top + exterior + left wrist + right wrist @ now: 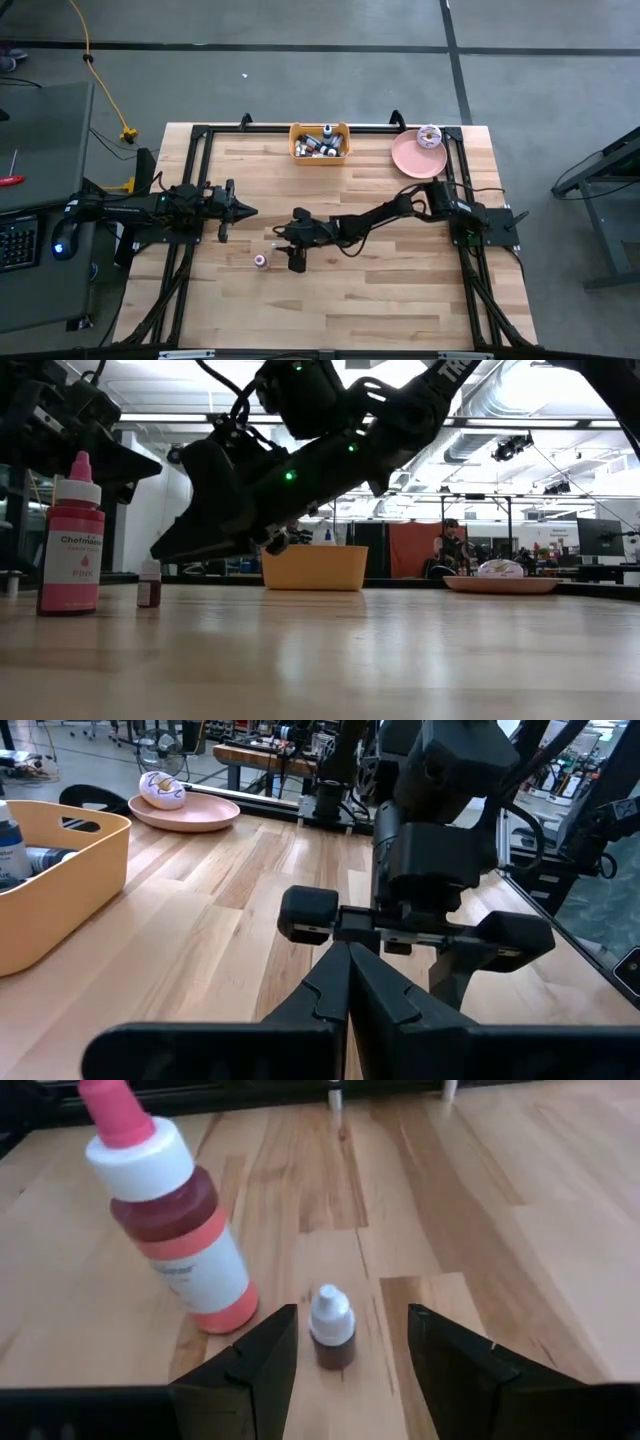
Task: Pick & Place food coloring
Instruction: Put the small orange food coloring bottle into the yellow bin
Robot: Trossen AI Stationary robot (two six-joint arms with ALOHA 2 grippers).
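A tiny food coloring bottle (332, 1330), dark with a whitish cap, stands upright on the wooden table, also seen in the low view (149, 583). My right gripper (350, 1315) is open and low over the table (281, 238). Its fingers stand on either side of the tiny bottle without touching it. Beside it stands a larger pink bottle (170, 1230) with a pink tip (260, 261). Several more small bottles lie in the yellow bin (320, 142) at the far edge. My left gripper (348, 982) waits shut at the table's left (243, 210).
A pink plate (410, 158) with a donut (430, 135) sits at the far right, next to the yellow bin. A black frame (200, 135) runs around the tabletop. Bare wood lies along the near edge.
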